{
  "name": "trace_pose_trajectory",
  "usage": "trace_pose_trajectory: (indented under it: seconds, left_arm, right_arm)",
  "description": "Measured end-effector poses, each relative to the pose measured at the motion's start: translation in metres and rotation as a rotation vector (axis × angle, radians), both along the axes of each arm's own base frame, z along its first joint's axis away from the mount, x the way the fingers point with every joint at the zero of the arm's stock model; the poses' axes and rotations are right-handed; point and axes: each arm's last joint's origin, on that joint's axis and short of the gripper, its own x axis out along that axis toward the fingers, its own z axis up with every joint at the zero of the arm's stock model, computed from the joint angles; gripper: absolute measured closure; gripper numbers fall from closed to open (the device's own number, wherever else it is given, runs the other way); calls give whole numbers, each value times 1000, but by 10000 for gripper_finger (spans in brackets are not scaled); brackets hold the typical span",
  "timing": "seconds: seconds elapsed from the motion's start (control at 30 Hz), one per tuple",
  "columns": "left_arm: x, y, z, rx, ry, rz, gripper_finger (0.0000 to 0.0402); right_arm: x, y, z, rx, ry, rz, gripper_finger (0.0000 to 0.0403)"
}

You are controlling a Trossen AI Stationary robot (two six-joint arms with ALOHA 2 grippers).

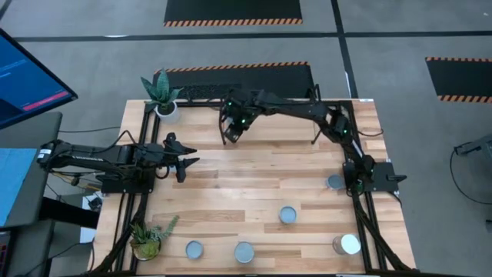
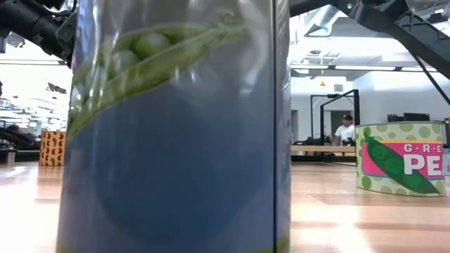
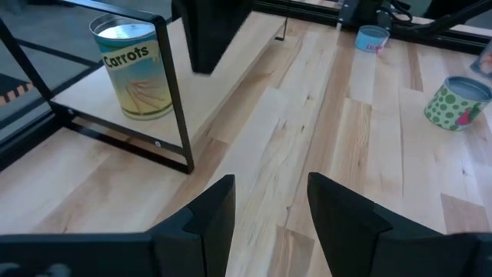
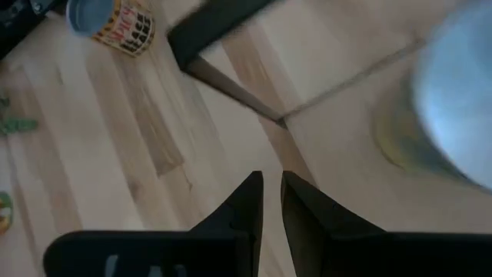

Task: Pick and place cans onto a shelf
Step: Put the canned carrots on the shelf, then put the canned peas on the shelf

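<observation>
The shelf (image 1: 277, 131) stands at the table's far side. A can labelled Carrots (image 3: 134, 69) stands upright on its bottom on the shelf board (image 3: 223, 85), near the left end; it shows blurred in the right wrist view (image 4: 453, 100). My right gripper (image 1: 229, 136) hangs over the shelf's left end, part open and empty (image 4: 270, 192). My left gripper (image 1: 184, 158) is open and empty over the table's left middle (image 3: 269, 208). Several more cans stand on the table: (image 1: 335, 182), (image 1: 288, 215), (image 1: 349, 245), (image 1: 244, 251), (image 1: 194, 249).
Two potted plants stand at the far left (image 1: 161, 94) and near left (image 1: 146, 238) corners. A pea can (image 2: 176, 126) fills the low view, with another (image 2: 401, 158) to its right. A person (image 2: 344, 130) stands in the room behind. Bare tabletop (image 1: 246, 177) lies between the arms.
</observation>
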Motion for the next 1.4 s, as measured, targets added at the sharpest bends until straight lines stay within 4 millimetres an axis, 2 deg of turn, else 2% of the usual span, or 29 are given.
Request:
trace_pose_trajectory:
  seconds: [0.2, 0.47, 0.6, 1.07, 1.4]
  left_arm:
    - [0, 0, 0, -21, -6, 6, 249]
    - [0, 0, 0, -18, -3, 1, 249]
    - [-1, 0, -1, -15, 9, 2, 249]
    - [-1, 0, -2, -22, 17, 5, 249]
    - [-1, 0, -2, -25, 16, 5, 249]
  right_arm:
    - [10, 3, -21, -58, 53, -59, 327]
    - [6, -4, -6, -141, 24, -132, 327]
    - [3, -12, -5, -202, 40, -185, 327]
    - [-9, -51, -2, -238, 9, -277, 327]
    - [-10, -52, -1, -222, 9, -288, 327]
